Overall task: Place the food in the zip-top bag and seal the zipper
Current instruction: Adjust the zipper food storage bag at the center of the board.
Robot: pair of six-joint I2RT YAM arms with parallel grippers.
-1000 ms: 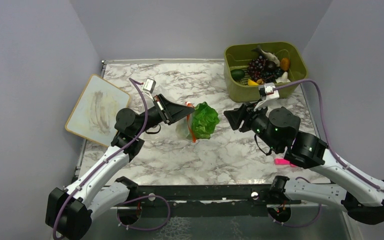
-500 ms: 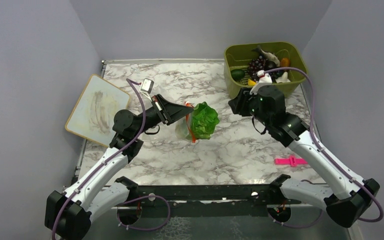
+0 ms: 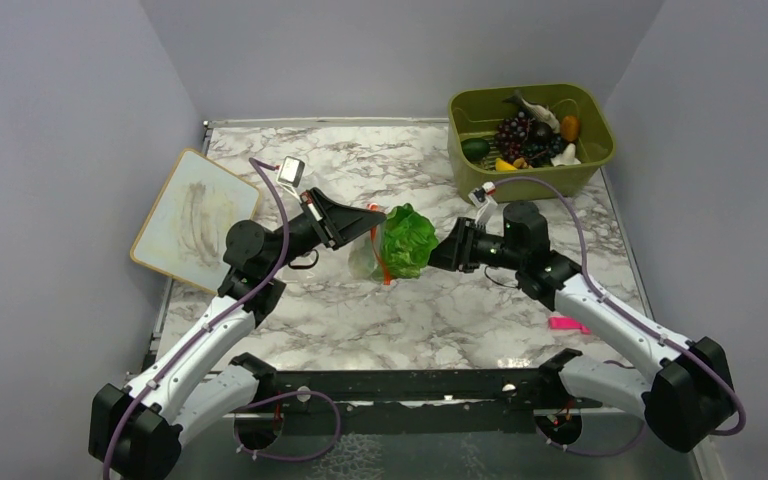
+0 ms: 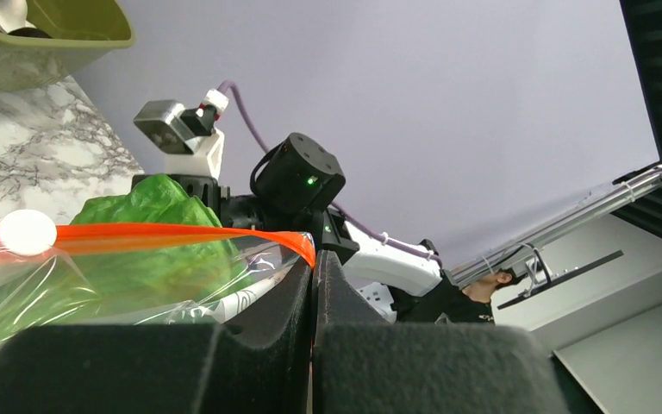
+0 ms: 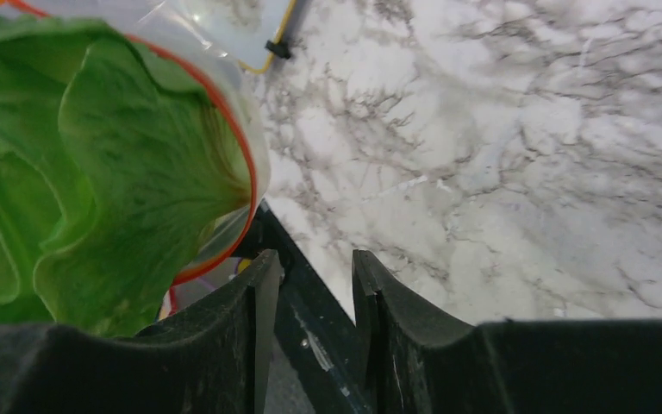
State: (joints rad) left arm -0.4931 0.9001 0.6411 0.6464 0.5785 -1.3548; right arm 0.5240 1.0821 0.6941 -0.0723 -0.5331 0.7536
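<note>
My left gripper (image 3: 372,222) is shut on the orange-red zipper (image 4: 181,235) at the mouth edge of the clear zip-top bag (image 3: 365,262) and holds it above the table. The green lettuce (image 3: 407,240) sits partly in the bag and sticks out of its mouth towards the right. My right gripper (image 3: 438,255) is open and empty, just right of the lettuce (image 5: 86,190), its fingers by the lettuce's outer end. Purple grapes (image 3: 520,132), a grey fish (image 3: 535,108), a dark green piece (image 3: 475,149) and orange (image 3: 569,127) and yellow pieces lie in the bin.
The olive-green bin (image 3: 590,160) stands at the back right. A pink clip (image 3: 564,323) lies on the marble table near the right arm's base. A whiteboard (image 3: 195,215) lies at the left edge. Grey walls enclose the table.
My right arm has swung from near the bin down and left, so its open gripper now sits beside the lettuce. My left gripper keeps holding the bag, almost unmoved.
</note>
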